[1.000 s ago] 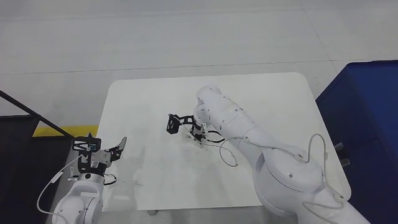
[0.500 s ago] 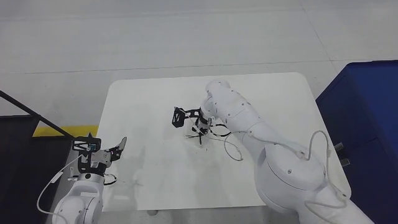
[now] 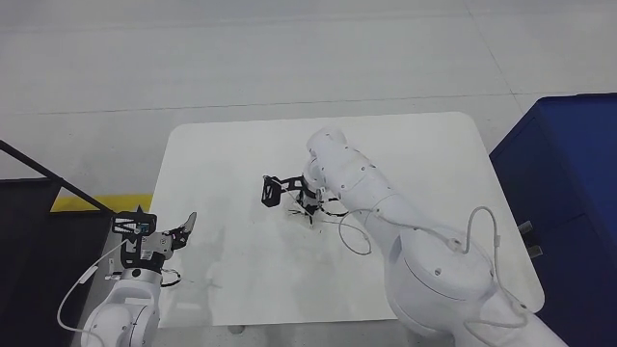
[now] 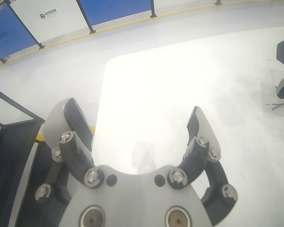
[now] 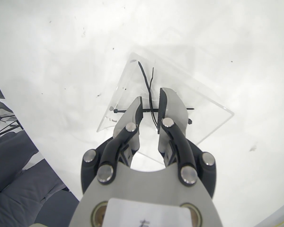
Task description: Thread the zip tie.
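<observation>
item: thin black plastic zip ties [image 5: 143,75], lying crossed on clear square acrylic plate [image 5: 203,112]. right gripper [image 5: 151,96]: part-open, straddling them, nothing pinched. left gripper [image 4: 132,109]: spread wide, empty. step, seemingly: pickup; next, close on one tie.

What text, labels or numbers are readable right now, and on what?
Fence panels: a logo with a brand name on several, not quoted here.
Wrist label: marks cut off at the edge, unreadable.
Zip ties, table: no print.
</observation>
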